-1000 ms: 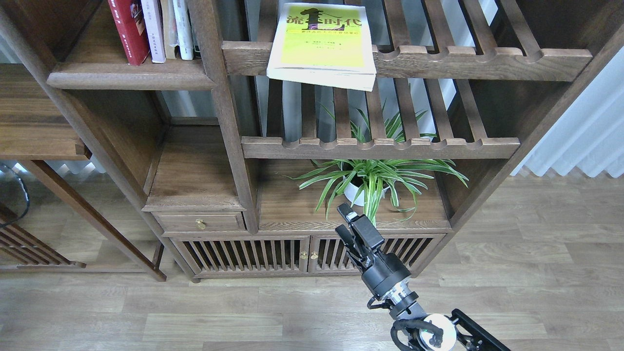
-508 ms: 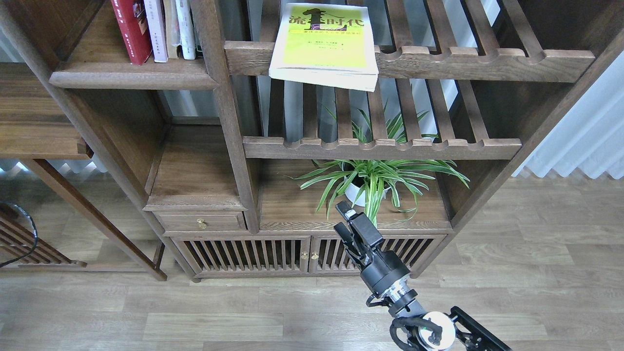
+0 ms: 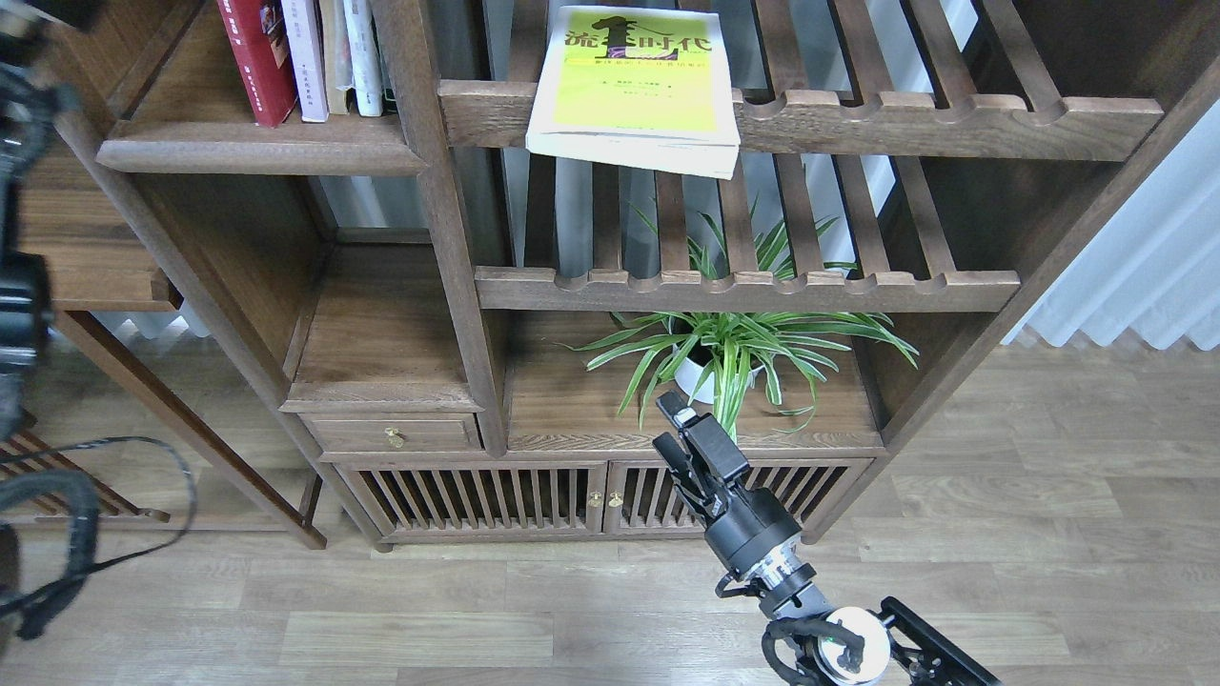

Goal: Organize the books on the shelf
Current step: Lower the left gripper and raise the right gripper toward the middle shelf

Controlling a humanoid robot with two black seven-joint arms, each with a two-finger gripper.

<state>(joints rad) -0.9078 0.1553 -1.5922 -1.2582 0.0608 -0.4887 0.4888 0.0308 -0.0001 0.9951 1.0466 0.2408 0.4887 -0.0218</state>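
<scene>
Two fingers of our right gripper (image 3: 688, 440) stand slightly parted, holding nothing, before the potted plant (image 3: 729, 348). Our left arm (image 3: 21, 286) blurs at the frame edge, its gripper indiscernible. Yellow-green book (image 3: 637, 86) lies flat on the upper slatted rack (image 3: 944, 119); red book (image 3: 255, 57) stands on the shelf (image 3: 257, 152).

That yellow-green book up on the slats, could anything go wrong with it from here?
Possibly. The yellow-green book lies flat on a slatted rack with its near edge overhanging the front rail, so a clumsy nudge might tip it off. The plant sits below and could be hit. The right hand is low, so it faces a long reach up past the leaves.
</scene>
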